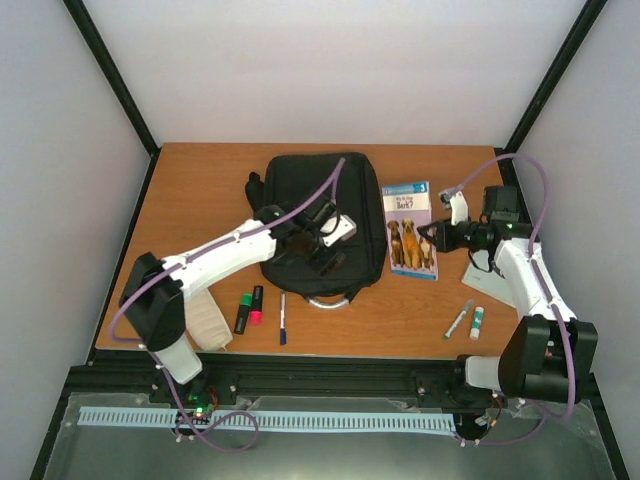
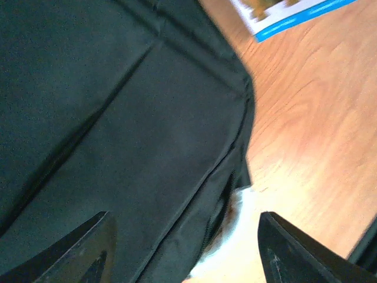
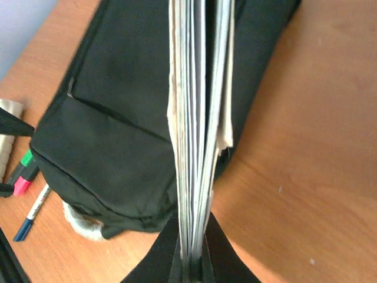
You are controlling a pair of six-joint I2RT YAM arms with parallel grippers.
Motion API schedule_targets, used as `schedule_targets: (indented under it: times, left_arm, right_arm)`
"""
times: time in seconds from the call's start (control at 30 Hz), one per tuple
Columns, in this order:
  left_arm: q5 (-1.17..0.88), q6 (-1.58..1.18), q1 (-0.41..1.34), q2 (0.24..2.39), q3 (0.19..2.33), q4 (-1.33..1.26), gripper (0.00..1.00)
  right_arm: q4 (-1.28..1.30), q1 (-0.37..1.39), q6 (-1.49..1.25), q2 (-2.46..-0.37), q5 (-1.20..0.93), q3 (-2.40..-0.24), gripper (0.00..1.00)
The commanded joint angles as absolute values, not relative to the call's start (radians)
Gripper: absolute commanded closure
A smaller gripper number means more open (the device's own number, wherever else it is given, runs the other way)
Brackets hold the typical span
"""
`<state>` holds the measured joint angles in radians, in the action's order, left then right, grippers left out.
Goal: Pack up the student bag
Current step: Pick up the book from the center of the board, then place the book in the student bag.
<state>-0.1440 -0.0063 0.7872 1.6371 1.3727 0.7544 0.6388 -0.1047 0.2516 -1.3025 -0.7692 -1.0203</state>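
Right now bag is lying mid-tabletop. Left tool is hovering over it, jaws wide, gripping nothing. Right tool is clamping book just beside bag. Highlighters, pen are lying nearby.

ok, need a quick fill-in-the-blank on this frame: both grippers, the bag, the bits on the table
1. The right gripper is shut on the thin ___ with dogs on its cover.
2. The left gripper hangs over the large black fabric backpack with its jaws ___.
3. In the top view, the green highlighter and the pink highlighter lie to the ___ of the thin blue-and-white pen.
Missing words: book; open; left.
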Motion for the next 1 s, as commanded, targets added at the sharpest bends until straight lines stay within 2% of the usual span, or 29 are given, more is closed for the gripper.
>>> schedule_targets:
  times: [0.0, 0.23, 0.6, 0.77, 0.87, 0.97]
  left_arm:
    - [0.027, 0.142, 0.805, 1.722, 1.441, 0.881, 0.31]
    - [0.032, 0.200, 0.808, 1.903, 1.551, 0.990, 0.34]
    - [-0.073, 0.218, 0.817, 1.929, 1.519, 0.950, 0.34]
    - [-0.019, 0.225, 0.824, 1.960, 1.511, 0.926, 0.41]
    - [0.081, 0.223, 0.843, 1.952, 1.481, 0.845, 0.42]
    - [0.078, 0.240, 0.849, 1.941, 1.462, 0.803, 0.43]
  right_arm:
    - [0.540, -0.133, 0.260, -1.269, -0.771, -0.962, 0.97]
    - [0.522, -0.135, 0.240, -1.286, -0.830, -0.955, 0.97]
    - [0.524, -0.135, 0.249, -1.308, -0.839, -0.954, 0.97]
    - [0.524, -0.136, 0.247, -1.316, -0.845, -0.954, 0.97]
    - [0.523, -0.136, 0.246, -1.316, -0.847, -0.953, 0.97]
    - [0.523, -0.136, 0.244, -1.318, -0.845, -0.954, 0.97]
